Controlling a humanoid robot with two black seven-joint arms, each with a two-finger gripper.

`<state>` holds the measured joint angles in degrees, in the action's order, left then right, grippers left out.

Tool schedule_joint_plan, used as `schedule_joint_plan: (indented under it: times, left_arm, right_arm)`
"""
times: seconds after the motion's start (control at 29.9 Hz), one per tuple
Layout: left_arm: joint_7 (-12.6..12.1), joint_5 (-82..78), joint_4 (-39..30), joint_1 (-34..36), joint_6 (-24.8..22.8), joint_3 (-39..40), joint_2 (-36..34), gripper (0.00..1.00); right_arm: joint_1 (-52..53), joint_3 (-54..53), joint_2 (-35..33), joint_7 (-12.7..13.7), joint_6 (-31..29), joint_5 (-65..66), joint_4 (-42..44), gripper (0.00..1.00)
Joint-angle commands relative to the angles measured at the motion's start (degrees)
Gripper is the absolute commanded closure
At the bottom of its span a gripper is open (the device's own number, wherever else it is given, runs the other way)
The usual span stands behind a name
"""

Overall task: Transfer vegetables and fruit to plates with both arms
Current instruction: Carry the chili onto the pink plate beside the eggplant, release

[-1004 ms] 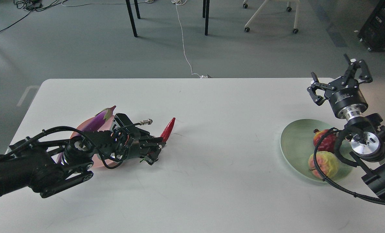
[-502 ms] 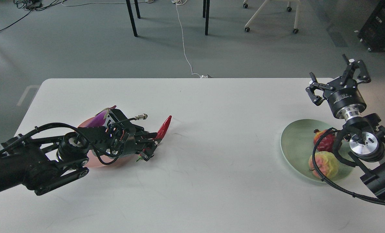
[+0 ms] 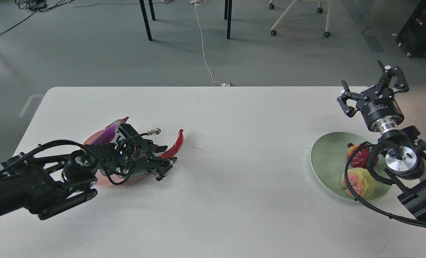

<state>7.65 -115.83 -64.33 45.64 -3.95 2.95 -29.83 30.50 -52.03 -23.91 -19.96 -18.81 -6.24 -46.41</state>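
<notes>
My left gripper (image 3: 164, 166) is low over the table at the right edge of the pale pink plate (image 3: 103, 181), shut on the lower end of the red chili pepper (image 3: 173, 145), whose tip points up and away. The purple eggplant (image 3: 105, 134) lies on the pink plate, mostly hidden behind my left wrist. The pale green plate (image 3: 322, 157) at the right holds the dark red pomegranate-like fruit (image 3: 357, 156) and the bumpy yellow-green fruit (image 3: 358, 182). My right gripper (image 3: 370, 89) is open and empty, raised beyond the green plate, pointing away.
The white table (image 3: 234, 150) stretches between the two plates. My right arm's cable (image 3: 349, 179) loops over the green plate's near side. The table's far edge runs just behind my right gripper. Table legs, a chair and a white cord are on the floor beyond.
My left gripper has drawn back to the left toward the pink plate, carrying the chili pepper, which now leans more to the left. My right gripper has barely moved.
</notes>
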Motion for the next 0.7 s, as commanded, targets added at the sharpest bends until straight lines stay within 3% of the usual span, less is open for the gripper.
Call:
schedule_joint_plan:
  times: [0.0, 0.1, 0.23, 0.3, 0.44, 0.5, 0.67]
  left_arm:
    - [0.00, -0.01, -0.01, -0.29, 0.00, 0.04, 0.03, 0.50]
    - [0.09, -0.01, -0.01, -0.81, 0.08, 0.04, 0.03, 0.55]
    - [0.61, -0.10, -0.09, -1.08, 0.08, 0.13, -0.06, 0.79]
    - [0.70, -0.01, -0.09, -1.08, 0.17, 0.30, -0.14, 0.86]
    - [1.22, 1.04, -1.49, -0.99, 1.13, 4.24, -0.23, 0.89]
    - [1.75, 4.28, -5.35, -0.99, 1.40, 6.53, -0.93, 0.89]
    - [1.67, 10.89, -14.49, -0.99, 1.23, 8.39, -9.26, 0.88]
  right_arm:
    - [0.00, 0.00, 0.00, 0.00, 0.01, 0.00, 0.09, 0.01]
    - [0.00, 0.00, -0.08, 0.00, 0.01, 0.00, 0.09, 0.01]
    - [0.00, 0.00, -0.09, 0.00, 0.01, 0.00, 0.09, 0.01]
    - [0.00, 0.00, 0.00, 0.00, 0.01, 0.00, 0.09, 0.01]
    - [0.00, 0.00, -0.08, 0.00, 0.01, 0.00, 0.09, 0.01]
    - [0.00, -0.09, -0.17, 0.00, 0.01, 0.00, 0.09, 0.01]
    - [0.00, -0.09, -0.61, 0.00, 0.01, 0.00, 0.09, 0.01]
